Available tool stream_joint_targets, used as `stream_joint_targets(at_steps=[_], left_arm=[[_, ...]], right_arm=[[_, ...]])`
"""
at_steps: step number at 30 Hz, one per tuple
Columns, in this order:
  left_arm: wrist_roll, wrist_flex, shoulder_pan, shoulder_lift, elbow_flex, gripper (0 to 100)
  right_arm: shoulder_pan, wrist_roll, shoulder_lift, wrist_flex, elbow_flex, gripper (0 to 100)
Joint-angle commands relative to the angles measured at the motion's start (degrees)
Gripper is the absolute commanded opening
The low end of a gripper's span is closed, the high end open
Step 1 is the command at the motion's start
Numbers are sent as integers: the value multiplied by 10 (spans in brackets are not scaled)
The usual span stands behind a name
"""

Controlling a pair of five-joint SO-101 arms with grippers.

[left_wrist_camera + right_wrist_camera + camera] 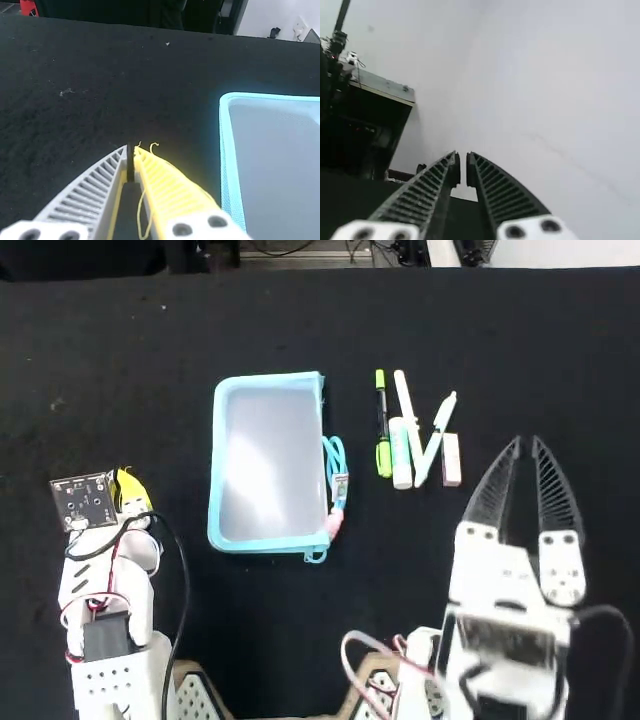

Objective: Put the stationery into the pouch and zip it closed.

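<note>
— Where is the pouch?

— The pale blue pouch (268,465) lies flat on the black table (120,340), about mid-table. Its blue strap (336,462) and a pinkish zipper pull (334,523) trail along the side that faces the stationery. Whether the zip is open cannot be told.

— And the stationery?

— It lies outside the pouch, in a small cluster just beside the strap. There is a green highlighter (383,435), then a thick white pen (402,455) and a slimmer white pen (436,438). A small eraser (452,458) sits on the far side from the pouch. The thick pen touches the highlighter, or nearly so.

— What is the left gripper doing?

— The left gripper (133,149) sits low over the bare cloth on the pouch's other side, near its corner (227,150). Its grey and yellow fingers are pressed together and hold nothing.

— The right one?

— The right gripper (528,443) hangs near the eraser, raised off the table. In its wrist view it points up at a pale wall (545,75). Its fingers are drawn in with only a slit between the tips, and it holds nothing.
</note>
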Motion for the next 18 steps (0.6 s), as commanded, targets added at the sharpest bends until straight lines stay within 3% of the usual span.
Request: stream_joint_targets(at_steps=[1, 5, 11, 18], left_arm=[[-4, 3, -3, -2, 13, 30], [-4, 3, -3, -2, 13, 30], [-4, 3, -3, -2, 13, 30], [-4, 3, -3, -2, 13, 30]], right_arm=[[-33, -11, 12, 42, -79, 37], [-71, -19, 139, 107, -151, 37], [-148, -107, 322, 182, -186, 37], [-222, -152, 479, 116, -96, 37]])
